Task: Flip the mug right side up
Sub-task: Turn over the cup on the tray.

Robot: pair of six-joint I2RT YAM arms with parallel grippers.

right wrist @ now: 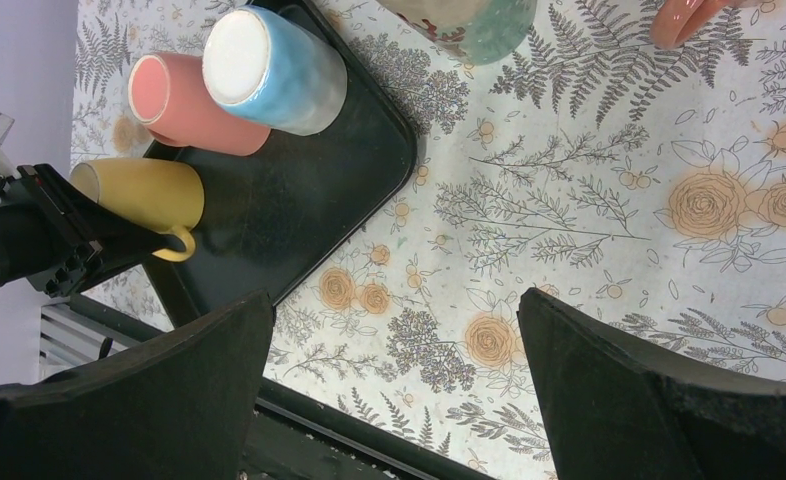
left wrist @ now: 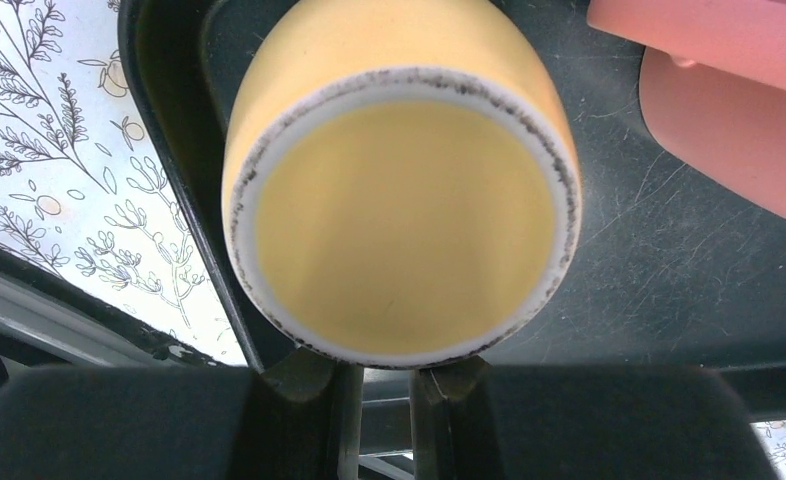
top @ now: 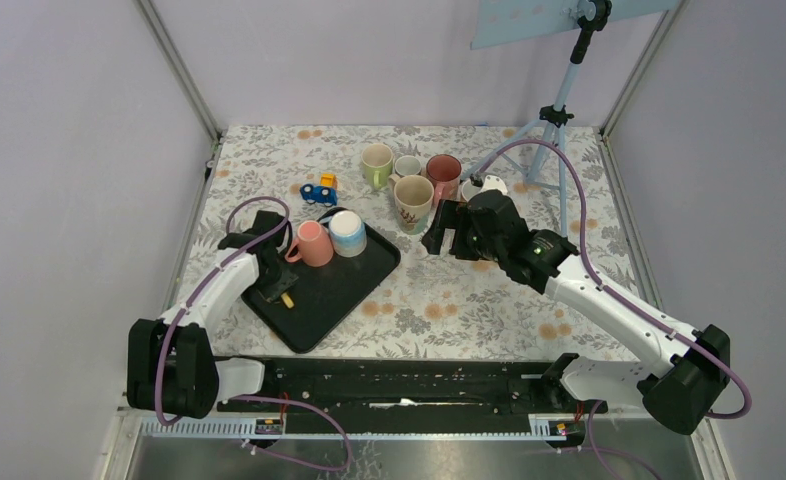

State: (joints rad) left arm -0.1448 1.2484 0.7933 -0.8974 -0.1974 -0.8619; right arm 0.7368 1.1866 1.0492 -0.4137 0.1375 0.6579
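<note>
Notably, left hand (left wrist: 386,374) narrow at yellow mug (left wrist: 399,220) handle, contact hidden; right hand (right wrist: 394,310) wide, empty.

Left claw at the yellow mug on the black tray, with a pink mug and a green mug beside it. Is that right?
No: the last is a blue mug, not green, as the right wrist view shows, beside the pink mug on the black tray.

My left gripper (top: 269,283) hangs over the left edge of the tray (top: 354,285), with a bit of the yellow mug (top: 287,298) showing just beside it. A pink mug (top: 314,243) and a blue mug (top: 347,233) stand side by side at the tray's far corner. My right gripper (top: 446,235), jaws wide, hovers mid-worktop (top: 449,300) near a cluster of mugs (top: 409,180).
</note>
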